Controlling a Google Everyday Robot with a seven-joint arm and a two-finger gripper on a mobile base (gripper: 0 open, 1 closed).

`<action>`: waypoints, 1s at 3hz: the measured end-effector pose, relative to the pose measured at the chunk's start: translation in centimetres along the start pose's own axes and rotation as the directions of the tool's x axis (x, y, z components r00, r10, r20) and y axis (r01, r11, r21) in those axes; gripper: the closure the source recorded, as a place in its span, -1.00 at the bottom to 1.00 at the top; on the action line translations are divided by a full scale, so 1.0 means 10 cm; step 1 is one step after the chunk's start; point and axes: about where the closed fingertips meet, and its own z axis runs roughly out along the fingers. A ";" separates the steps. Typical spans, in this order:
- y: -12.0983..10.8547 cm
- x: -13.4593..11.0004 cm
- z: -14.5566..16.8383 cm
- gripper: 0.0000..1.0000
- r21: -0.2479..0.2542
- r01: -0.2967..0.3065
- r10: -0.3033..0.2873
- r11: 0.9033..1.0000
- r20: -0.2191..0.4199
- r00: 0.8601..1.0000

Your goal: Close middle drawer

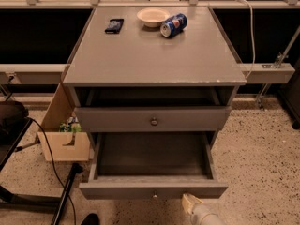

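Observation:
The grey cabinet point(154, 55) stands in the middle of the camera view. Its middle drawer point(152, 190) is pulled far out and its inside is empty; a small round knob point(153, 196) sits on its flat front. The uppermost drawer point(117, 118), with the same knob point(153, 121), stands slightly out above it. The lowest drawer is hidden under the open one. My gripper point(190, 202) shows as a pale tip at the bottom edge, just below and right of the middle drawer's front, close to it.
On the cabinet top lie a dark phone-like object point(114, 25), a white bowl point(152, 17) and a blue can on its side point(173, 25). A wooden box point(63, 144) and black cables point(49, 158) are on the speckled floor at left. A white cable point(252, 32) hangs at right.

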 end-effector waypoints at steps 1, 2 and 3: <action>0.00 -0.06 0.13 1.00 -0.046 0.012 -0.011 0.999 0.008 1.000; 0.05 -0.12 0.26 1.00 -0.109 0.044 -0.044 0.993 0.001 0.999; 0.22 -0.20 0.51 1.00 -0.209 0.085 -0.092 0.974 -0.026 0.995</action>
